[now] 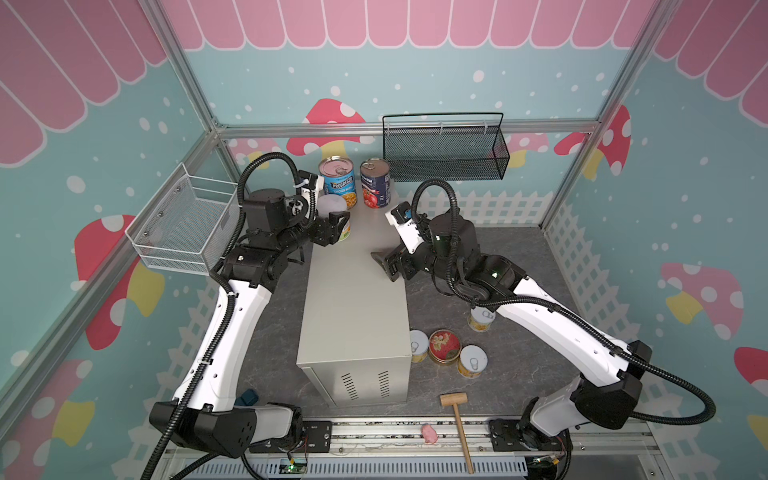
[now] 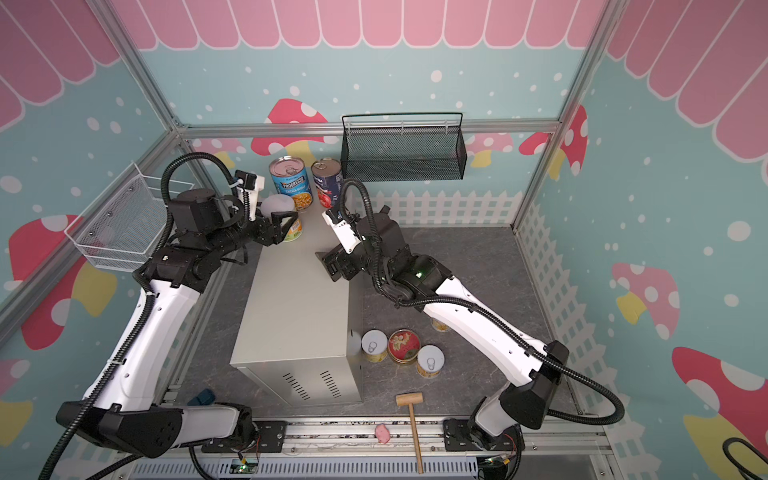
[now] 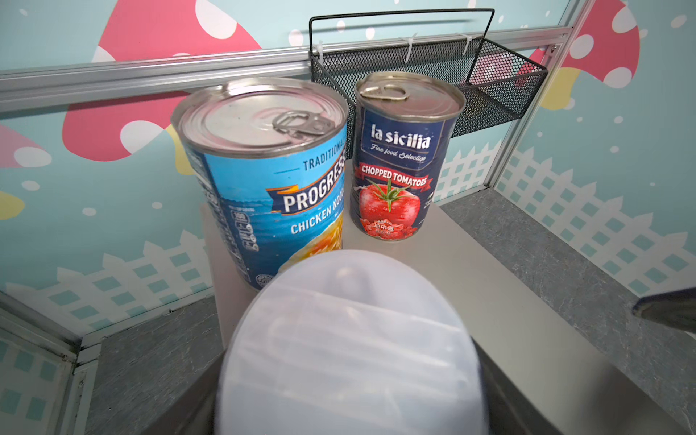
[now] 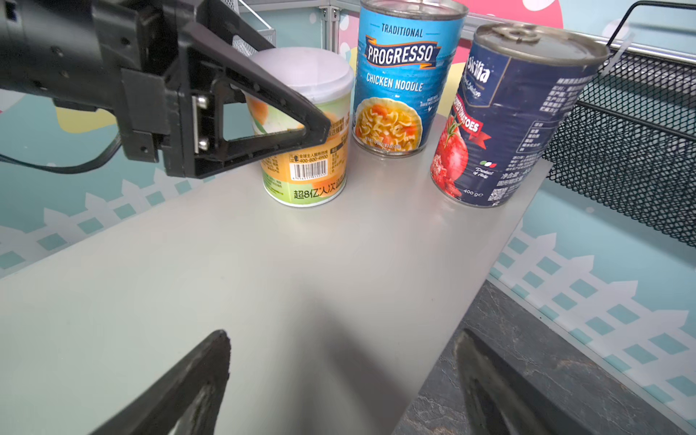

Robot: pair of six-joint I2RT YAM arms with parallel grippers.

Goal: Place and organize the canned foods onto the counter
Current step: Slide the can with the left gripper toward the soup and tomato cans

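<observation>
- Short yellow can (image 4: 307,177) stands upright at the far end of the counter (image 1: 353,316), just in front of the Progresso can (image 4: 403,75). My left gripper (image 1: 333,219) is clamped across its side wall, with one finger (image 4: 271,86) slanting over the label and its tip at about mid-height.
- Handling call: rigid metal wall and fair weight for its size. The label is glossy, so it could slip. The pale plastic cap looks like it would flex (don't squeeze there). Mid-wall is the place to hold, and its squat shape should stand steady once let go.
- Left arm: runs up along the counter's left side with the elbow bent. The wrist is turned inward, so the gripper meets the can level from the side.
- Right gripper (image 4: 342,341) is spread wide with nothing in it. It hangs over the counter's right edge, aimed at the far cans.
- Right arm: low reach from the right, forearm passing over a yellow can (image 1: 482,319) on the floor.
- Navy tomato can (image 4: 501,124) stands beside the Progresso can, close but apart.
- Not yet up, right of the counter: two more yellow cans (image 1: 472,360) and the red-lidded tin (image 1: 444,345).
</observation>
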